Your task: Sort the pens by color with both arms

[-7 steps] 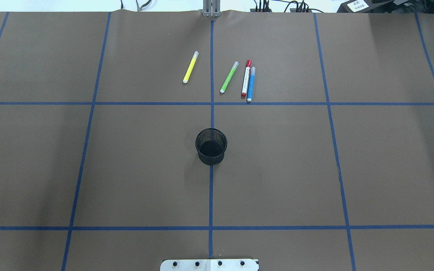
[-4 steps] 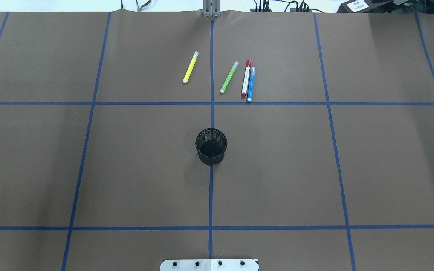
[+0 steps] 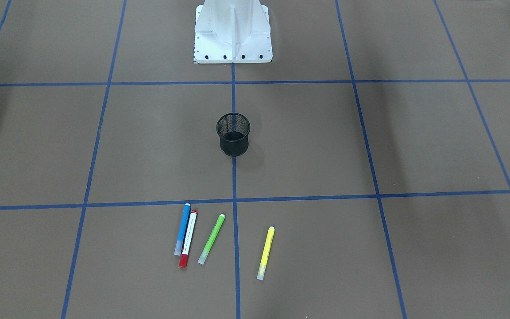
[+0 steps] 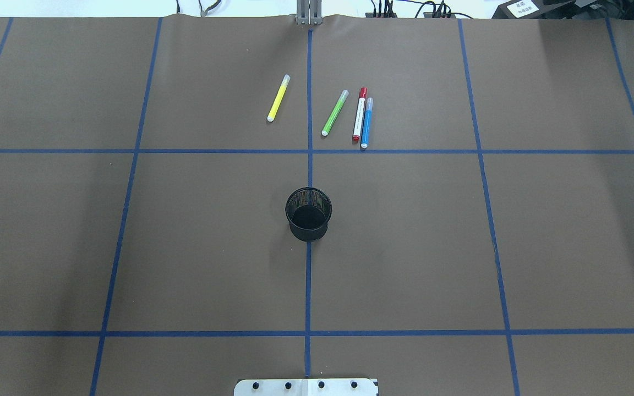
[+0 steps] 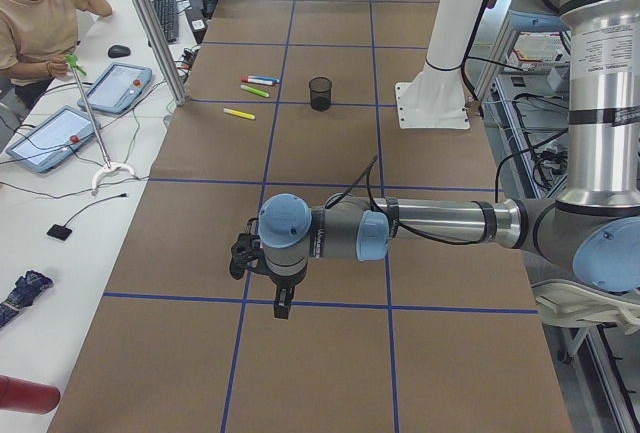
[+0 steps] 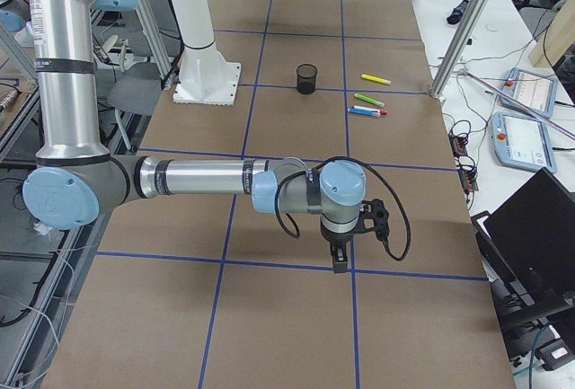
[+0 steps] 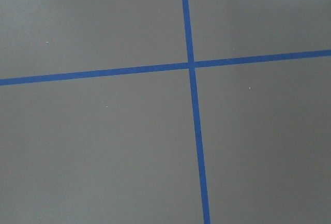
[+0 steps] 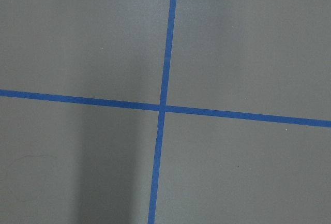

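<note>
Nothing on the worktop (image 4: pixel 212 247) has shifted in the last 1 second: all 4 pens and the black mesh cup (image 4: pixel 307 235) lie exactly where they were.

The cup stands upright on the centre tape line, with the white pedestal base (image 3: pixel 233 31) behind it. All 4 pens lie flat beyond the cup, on the side away from that base and past the next cross line of blue tape. The yellow pen (image 4: pixel 278 98) lies alone, to my left of the cup's line. The green pen (image 4: pixel 334 113) lies just to my right of that line. The white pen with red ends (image 4: pixel 359 115) and the blue pen (image 4: pixel 366 123) lie side by side further to my right, so close that I cannot tell whether they touch.

My left arm (image 5: pixel 430 221) is stretched high over the worktop, well apart from the cup on my left, with its left jaws pointing down at a tape crossing. My right arm (image 6: pixel 207 178) mirrors it, well apart from the cup on my right, right jaws also pointing down. Only the 2 side views show either set, so I cannot tell whether they are open or closed. Neither set holds a pen.
</note>
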You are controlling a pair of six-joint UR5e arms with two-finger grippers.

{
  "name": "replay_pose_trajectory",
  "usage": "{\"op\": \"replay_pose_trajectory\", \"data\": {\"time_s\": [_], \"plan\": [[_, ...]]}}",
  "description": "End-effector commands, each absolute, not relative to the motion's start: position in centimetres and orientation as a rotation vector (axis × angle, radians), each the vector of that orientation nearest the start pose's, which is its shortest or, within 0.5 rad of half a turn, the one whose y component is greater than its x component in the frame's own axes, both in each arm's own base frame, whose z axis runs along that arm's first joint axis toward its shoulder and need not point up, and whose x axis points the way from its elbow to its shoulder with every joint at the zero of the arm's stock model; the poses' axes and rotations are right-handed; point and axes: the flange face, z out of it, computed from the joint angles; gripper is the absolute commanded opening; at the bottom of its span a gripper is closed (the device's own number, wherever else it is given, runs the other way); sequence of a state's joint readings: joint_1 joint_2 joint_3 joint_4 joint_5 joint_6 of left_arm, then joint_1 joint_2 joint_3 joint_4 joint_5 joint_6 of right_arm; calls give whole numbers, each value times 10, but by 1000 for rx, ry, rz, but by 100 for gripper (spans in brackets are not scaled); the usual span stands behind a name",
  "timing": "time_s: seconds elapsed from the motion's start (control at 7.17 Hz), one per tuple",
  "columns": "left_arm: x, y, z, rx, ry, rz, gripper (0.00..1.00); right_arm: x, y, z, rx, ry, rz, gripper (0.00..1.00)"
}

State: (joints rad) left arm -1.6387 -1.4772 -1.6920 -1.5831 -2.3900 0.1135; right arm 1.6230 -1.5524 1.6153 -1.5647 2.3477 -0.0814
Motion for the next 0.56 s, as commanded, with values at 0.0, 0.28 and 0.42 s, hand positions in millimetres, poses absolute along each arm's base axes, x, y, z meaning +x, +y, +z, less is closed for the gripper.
{"op": "replay_pose_trajectory", "data": {"time_s": [0.0, 0.28, 0.42], "plan": [[-92, -449, 639, 112, 812, 58, 100, 88, -500, 626, 118, -773, -58, 100], [-92, -449, 639, 113, 812, 57, 100, 86, -500, 626, 116, -773, -61, 100], [-93, -449, 639, 113, 812, 55, 100, 86, -500, 626, 116, -773, -62, 100]]}}
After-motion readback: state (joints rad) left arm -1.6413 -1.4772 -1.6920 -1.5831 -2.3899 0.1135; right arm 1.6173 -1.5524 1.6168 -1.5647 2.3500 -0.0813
